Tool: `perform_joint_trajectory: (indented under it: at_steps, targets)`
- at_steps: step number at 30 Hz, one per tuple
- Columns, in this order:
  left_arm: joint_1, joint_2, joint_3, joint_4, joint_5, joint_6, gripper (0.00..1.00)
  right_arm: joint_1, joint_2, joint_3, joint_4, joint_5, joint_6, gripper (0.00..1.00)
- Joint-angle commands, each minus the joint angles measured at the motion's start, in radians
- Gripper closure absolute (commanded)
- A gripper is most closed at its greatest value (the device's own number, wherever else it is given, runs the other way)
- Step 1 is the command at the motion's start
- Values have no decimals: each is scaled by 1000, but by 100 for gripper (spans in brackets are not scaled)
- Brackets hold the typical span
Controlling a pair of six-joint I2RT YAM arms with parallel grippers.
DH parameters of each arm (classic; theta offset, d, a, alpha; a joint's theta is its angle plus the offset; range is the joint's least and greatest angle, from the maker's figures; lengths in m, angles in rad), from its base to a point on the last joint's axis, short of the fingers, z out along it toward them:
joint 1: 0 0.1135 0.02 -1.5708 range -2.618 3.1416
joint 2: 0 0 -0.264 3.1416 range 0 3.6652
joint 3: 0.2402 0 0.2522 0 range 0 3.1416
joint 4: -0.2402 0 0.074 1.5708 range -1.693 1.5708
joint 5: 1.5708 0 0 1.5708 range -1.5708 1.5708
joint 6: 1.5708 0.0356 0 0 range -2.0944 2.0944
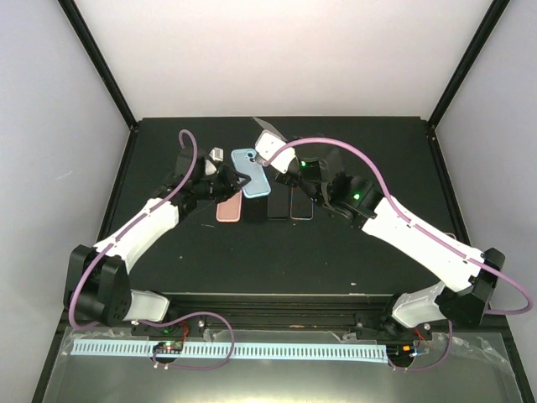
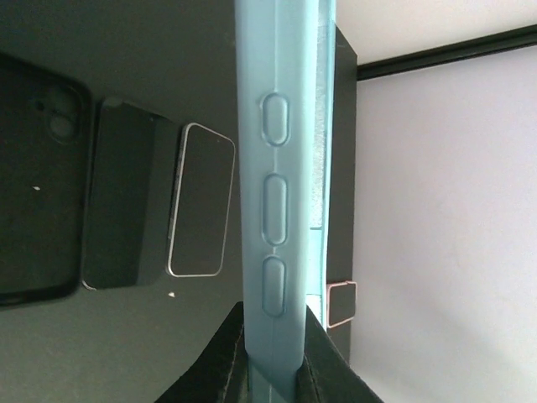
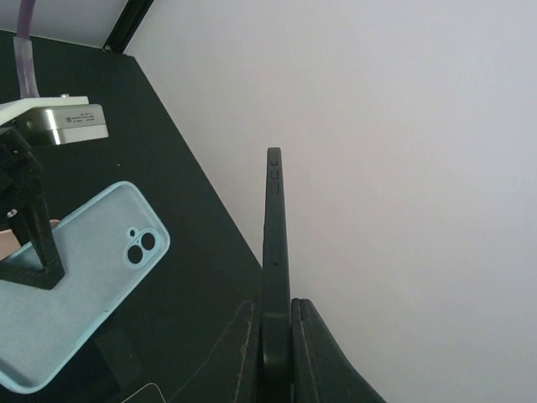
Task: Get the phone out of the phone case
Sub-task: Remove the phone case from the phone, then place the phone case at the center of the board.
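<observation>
Closest to my left wrist lens was the light blue phone case (image 2: 281, 210), edge-on and showing three button bumps. My left pincer (image 2: 275, 336) was clenched on its lower end. Beneath everything spread the black table (image 1: 336, 252). From above, the case hung tilted over the table's far middle, and its back with the camera cut-out faced my right wrist. My right pincer (image 3: 275, 323) was clamped on the dark phone (image 3: 273, 235), which stood upright with its thin edge to the lens. It was raised just beside the case but apart from it. On the table near both lay a row: a pink slab (image 1: 229, 210), a black case (image 1: 255, 206), a dark slab (image 1: 278, 206) and a silver-rimmed phone (image 1: 302, 206).
</observation>
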Motion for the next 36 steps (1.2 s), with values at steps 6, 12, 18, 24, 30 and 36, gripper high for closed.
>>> perform_joint_trajectory:
  at_steps: [6, 12, 18, 24, 30, 36]
  targets:
    - [27, -19, 97, -94, -13, 326, 99, -21, -40, 13, -4, 0, 30, 99]
    - [100, -25, 150, -242, 66, 587, 98, -33, -77, -49, -12, 2, 26, 99]
    - [202, -5, 186, -396, 153, 795, 98, -42, -104, -91, -9, 15, 20, 99]
    - [314, 31, 199, -519, 147, 942, 98, -45, -115, -117, -9, 15, 17, 99]
    - [414, 97, 211, -595, 163, 1073, 98, -45, -117, -123, -12, 11, 27, 99]
    - [489, 253, 275, -711, 189, 1171, 98, -45, -121, -131, -15, 6, 31, 99]
